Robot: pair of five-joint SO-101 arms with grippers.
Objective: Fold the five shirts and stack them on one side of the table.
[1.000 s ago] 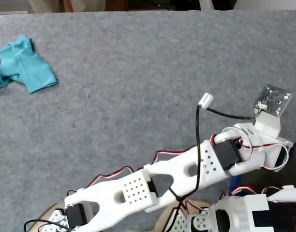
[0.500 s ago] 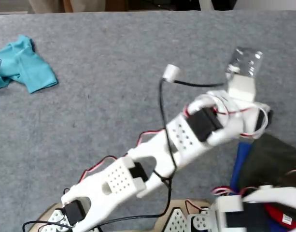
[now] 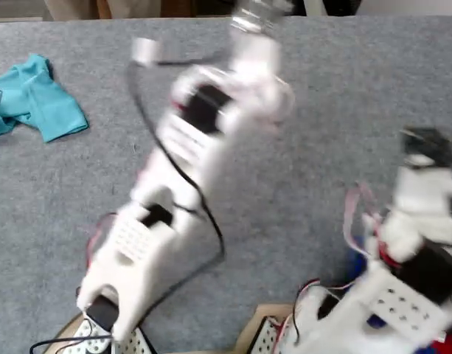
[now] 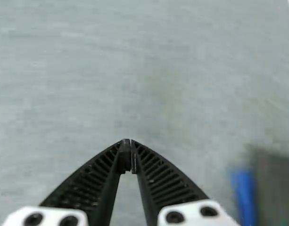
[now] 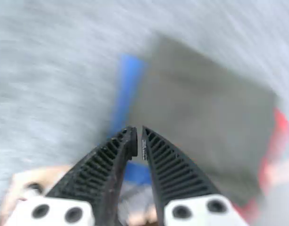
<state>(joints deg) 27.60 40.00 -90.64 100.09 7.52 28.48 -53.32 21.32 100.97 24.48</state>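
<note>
My left arm [image 3: 174,155] has swung away from the near right corner and across the table [image 3: 321,88]. It now stretches over the far middle, pointed toward the far side, with the crumpled teal shirt [image 3: 41,99] lying near the far left edge. The left gripper [image 4: 127,157] is clenched tip to tip with nothing in it, above bare grey tabletop. The right arm [image 3: 417,221] has lifted at the near right. The right gripper [image 5: 138,141] hangs over the stack of folded shirts [image 5: 205,117], its jaws drawn almost together with a thin slit between them, grasping nothing. The stack shows a dark grey shirt on top with blue and red edges beneath. I judge that one shirt has just been placed and the teal one comes next. I'll need to open the left jaws before I reach it.
</note>
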